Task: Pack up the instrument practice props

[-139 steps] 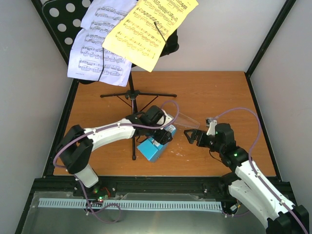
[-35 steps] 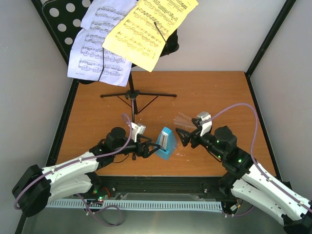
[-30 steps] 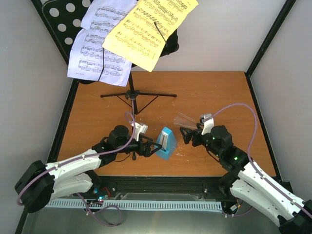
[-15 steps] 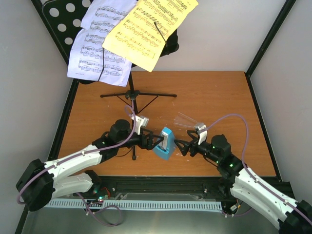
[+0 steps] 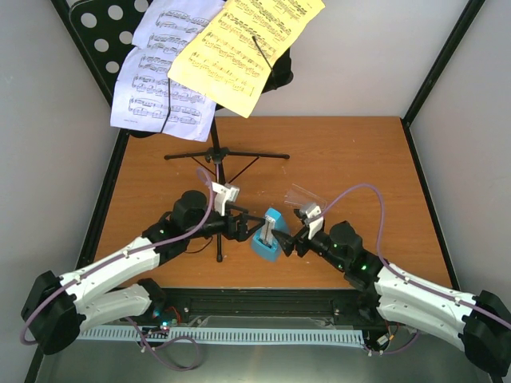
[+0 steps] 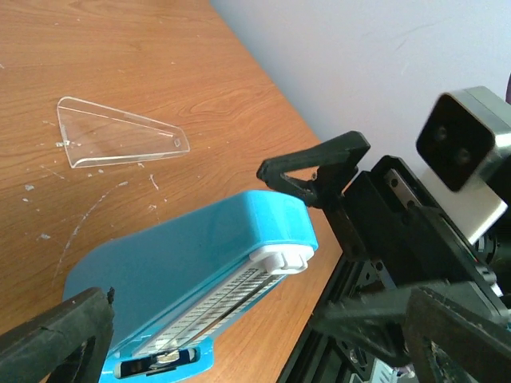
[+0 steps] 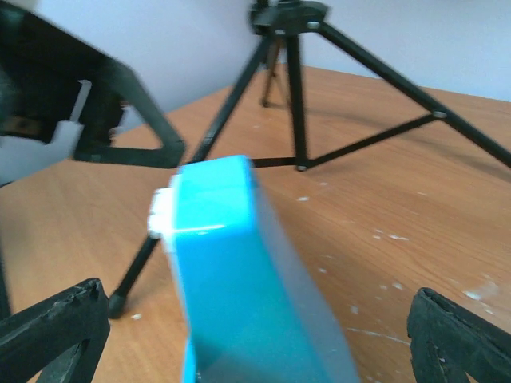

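Observation:
The blue wedge metronome [image 5: 268, 236] stands on the table with no cover on it and leans a little. My left gripper [image 5: 246, 229] is open just left of it, and my right gripper [image 5: 288, 240] is open just right of it. In the left wrist view the metronome [image 6: 200, 275] lies between my spread fingers [image 6: 56, 339], scale side showing. In the right wrist view it [image 7: 247, 279] fills the gap between the open fingers [image 7: 463, 339]. The clear plastic cover [image 5: 299, 195] lies flat behind it. The black music stand [image 5: 217, 155] holds yellow [image 5: 247, 48] and white [image 5: 164, 80] pages.
One tripod leg reaches forward to a foot [image 5: 219, 258] under my left arm, close to the metronome. The other legs spread left and right at the back. The table's front edge [image 5: 263, 283] and black frame rail lie just below the grippers.
The right gripper has closed in on the metronome, moving left and lower. The metronome has shifted a little and leans more.

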You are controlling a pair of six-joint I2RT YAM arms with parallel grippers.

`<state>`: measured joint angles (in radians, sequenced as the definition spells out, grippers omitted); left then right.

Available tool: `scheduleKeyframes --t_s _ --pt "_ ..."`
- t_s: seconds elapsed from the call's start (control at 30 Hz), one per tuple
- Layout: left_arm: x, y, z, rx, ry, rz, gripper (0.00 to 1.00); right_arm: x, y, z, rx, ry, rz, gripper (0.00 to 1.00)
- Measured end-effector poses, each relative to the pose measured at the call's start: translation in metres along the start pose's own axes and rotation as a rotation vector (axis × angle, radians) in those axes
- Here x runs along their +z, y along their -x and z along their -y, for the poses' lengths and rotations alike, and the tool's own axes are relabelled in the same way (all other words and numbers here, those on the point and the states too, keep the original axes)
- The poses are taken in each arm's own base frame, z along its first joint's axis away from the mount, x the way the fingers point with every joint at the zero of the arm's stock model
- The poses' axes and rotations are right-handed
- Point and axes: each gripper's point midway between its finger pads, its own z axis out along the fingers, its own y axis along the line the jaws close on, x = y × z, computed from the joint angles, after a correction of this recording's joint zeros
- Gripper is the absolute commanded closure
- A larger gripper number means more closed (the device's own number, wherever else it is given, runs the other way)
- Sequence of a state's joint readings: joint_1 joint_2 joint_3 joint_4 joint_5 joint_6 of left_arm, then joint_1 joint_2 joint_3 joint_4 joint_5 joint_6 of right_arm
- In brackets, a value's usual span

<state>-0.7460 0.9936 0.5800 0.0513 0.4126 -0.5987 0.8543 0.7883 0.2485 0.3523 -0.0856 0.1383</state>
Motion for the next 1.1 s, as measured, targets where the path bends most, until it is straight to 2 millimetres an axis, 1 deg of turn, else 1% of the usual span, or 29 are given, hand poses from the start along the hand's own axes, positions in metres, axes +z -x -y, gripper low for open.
scheduleKeyframes --t_s 0.1,0.17,0.3,0.33,0.4,0.43,0.5,0.57,0.67,0.77,0.9,1.0,1.1 --pt "0.002 -0.002 0.002 0.016 -0.017 -0.017 0.01 -0.003 0.001 0.018 0.033 -0.103 0.003 0.0" --pt "0.007 -0.008 0.001 0.018 -0.033 -0.039 0.01 -0.009 0.004 0.027 0.072 -0.159 0.014 0.0" --pt "0.016 -0.032 -0.012 0.0 -0.047 -0.094 0.01 -0.027 0.013 0.037 0.16 -0.212 0.058 0.02" --pt "0.018 -0.039 -0.016 -0.007 -0.045 -0.108 0.01 -0.032 0.013 0.038 0.193 -0.221 0.069 0.04" --pt "0.02 -0.051 -0.024 -0.016 -0.036 -0.131 0.0 -0.038 0.008 0.041 0.25 -0.231 0.069 0.08" --pt "0.021 -0.055 -0.027 -0.018 -0.028 -0.139 0.0 -0.039 0.001 0.042 0.289 -0.234 0.061 0.1" --pt "0.025 -0.059 -0.035 -0.018 -0.001 -0.15 0.0 -0.038 -0.018 0.045 0.352 -0.249 0.016 0.16" --pt "0.031 -0.066 -0.048 -0.022 0.04 -0.174 0.0 -0.036 -0.042 0.049 0.415 -0.278 -0.052 0.2" --pt "0.038 -0.081 -0.064 -0.038 0.083 -0.225 0.01 -0.031 -0.074 0.054 0.481 -0.325 -0.157 0.24" --pt "0.04 -0.088 -0.069 -0.04 0.094 -0.249 0.01 -0.026 -0.097 0.055 0.509 -0.349 -0.244 0.29" --pt "0.043 -0.089 -0.069 -0.032 0.08 -0.252 0.01 -0.019 -0.115 0.053 0.527 -0.348 -0.315 0.34" --pt "0.046 -0.093 -0.068 -0.035 0.064 -0.264 0.0 -0.012 -0.117 0.052 0.535 -0.341 -0.329 0.35" --pt "0.047 -0.098 -0.066 -0.039 0.048 -0.285 0.01 -0.004 -0.114 0.052 0.538 -0.338 -0.327 0.36"
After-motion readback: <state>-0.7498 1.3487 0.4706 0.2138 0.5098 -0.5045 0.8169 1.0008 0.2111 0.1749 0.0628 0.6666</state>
